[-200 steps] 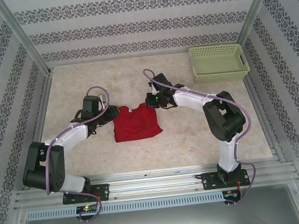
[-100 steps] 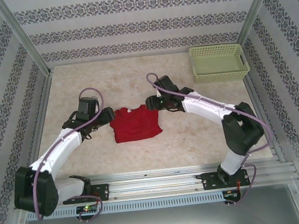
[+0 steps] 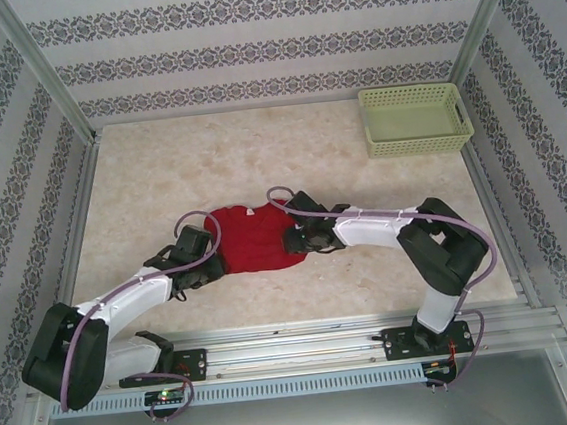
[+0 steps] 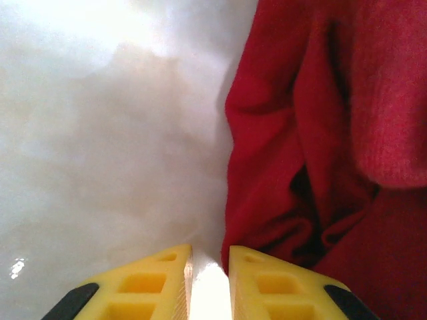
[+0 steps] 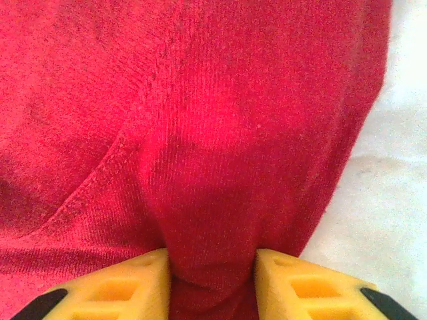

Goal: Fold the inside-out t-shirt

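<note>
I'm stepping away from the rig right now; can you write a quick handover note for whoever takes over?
Left tool: jaws narrowly apart at the left edge of the t-shirt, no cloth between them.
Right tool: part open around a fold at its right edge.
Shirt position: middle of the table, bunched into a rounded shape, neck trim at the far side.
Done: partly gathered.
Left to do: flatten and finish a neat fold.

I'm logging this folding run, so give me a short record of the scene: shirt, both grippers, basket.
t-shirt: red, lying in a rough patch on the table, between the two arms
left gripper: at the shirt's left edge, jaws narrowly apart, bare table between them
right gripper: at the shirt's right edge, cloth bunched between its jaws
basket: pale green, far right corner, apart from the shirt
</note>
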`<move>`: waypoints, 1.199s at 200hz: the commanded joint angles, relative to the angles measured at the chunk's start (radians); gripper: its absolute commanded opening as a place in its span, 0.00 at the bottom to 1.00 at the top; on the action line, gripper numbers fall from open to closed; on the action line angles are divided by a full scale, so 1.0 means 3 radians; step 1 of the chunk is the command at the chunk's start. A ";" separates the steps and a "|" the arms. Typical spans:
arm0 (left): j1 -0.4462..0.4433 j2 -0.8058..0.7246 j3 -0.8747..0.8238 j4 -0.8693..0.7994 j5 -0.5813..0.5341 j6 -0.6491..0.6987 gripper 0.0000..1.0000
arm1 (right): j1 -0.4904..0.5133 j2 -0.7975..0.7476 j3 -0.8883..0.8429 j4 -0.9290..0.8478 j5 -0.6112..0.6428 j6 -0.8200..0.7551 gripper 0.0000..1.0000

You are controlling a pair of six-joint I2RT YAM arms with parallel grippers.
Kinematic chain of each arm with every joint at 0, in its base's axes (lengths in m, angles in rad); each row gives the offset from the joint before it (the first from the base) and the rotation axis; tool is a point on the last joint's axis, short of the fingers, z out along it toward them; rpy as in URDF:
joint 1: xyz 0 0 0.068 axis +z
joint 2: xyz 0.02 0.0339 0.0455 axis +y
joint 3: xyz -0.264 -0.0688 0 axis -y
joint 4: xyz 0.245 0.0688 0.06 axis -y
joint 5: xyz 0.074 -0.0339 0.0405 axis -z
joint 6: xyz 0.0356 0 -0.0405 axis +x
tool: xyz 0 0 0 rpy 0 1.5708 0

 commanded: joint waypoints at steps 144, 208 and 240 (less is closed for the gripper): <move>0.0086 -0.2188 0.0329 -0.1001 -0.1345 0.0411 0.78 | 0.0509 0.1098 0.1771 -0.1254 0.0858 -0.0005 0.90; 0.0091 -0.2184 0.0261 -0.0980 -0.1286 0.0463 0.79 | -0.0372 0.2303 0.3755 -0.1989 0.0785 -0.0539 0.88; 0.0097 -0.2174 0.0186 -0.0837 -0.1217 0.0529 0.79 | -0.0651 0.3066 0.5141 -0.2504 0.0609 -0.0843 0.88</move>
